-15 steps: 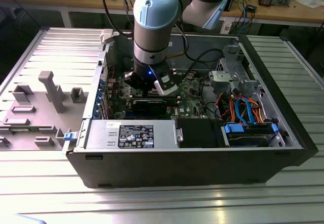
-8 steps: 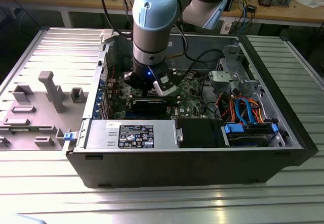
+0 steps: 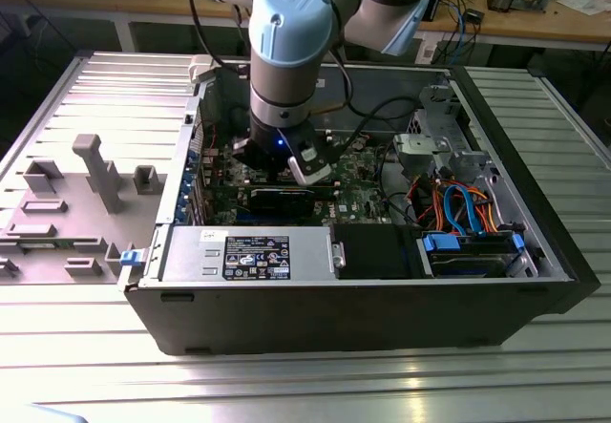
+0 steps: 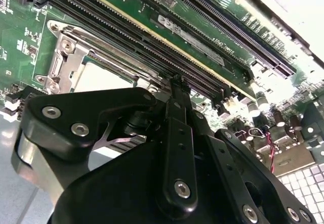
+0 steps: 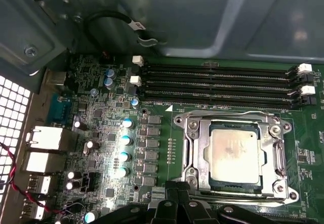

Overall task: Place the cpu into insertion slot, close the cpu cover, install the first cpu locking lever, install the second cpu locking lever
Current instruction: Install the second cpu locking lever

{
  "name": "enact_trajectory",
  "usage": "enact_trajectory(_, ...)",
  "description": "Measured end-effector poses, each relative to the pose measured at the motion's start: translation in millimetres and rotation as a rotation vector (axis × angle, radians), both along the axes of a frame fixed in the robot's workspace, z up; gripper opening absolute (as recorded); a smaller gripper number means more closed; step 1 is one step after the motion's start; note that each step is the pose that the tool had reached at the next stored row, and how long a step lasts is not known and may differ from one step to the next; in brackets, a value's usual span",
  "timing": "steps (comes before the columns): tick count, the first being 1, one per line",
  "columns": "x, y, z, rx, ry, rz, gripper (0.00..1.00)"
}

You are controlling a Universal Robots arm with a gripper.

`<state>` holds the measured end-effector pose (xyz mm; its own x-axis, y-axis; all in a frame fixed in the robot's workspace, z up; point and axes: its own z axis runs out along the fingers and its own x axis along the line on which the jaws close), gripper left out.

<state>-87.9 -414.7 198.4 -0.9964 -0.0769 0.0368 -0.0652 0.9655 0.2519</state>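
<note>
- Fingers: pressed together at the tips with nothing between them, in the second wrist view.
- I hang low inside the open computer case, just above the motherboard.
- The cpu lies flat in the insertion slot.
- The cpu cover frames it, lying flat.
- Memory slots run just beside the socket.
</note>
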Motion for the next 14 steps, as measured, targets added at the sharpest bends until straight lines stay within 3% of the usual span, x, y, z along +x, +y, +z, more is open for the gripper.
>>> enact_trajectory(3,-0.4,0.1,-0.9,0.0045,0.0002,0.000,0.11)
enact_trajectory(8,-1.3,0.2,-0.8,0.0040,0.0001,0.000,0.11)
enact_trajectory(14,-1.4,0.3,9.6,0.0040,0.0001,0.000,0.11)
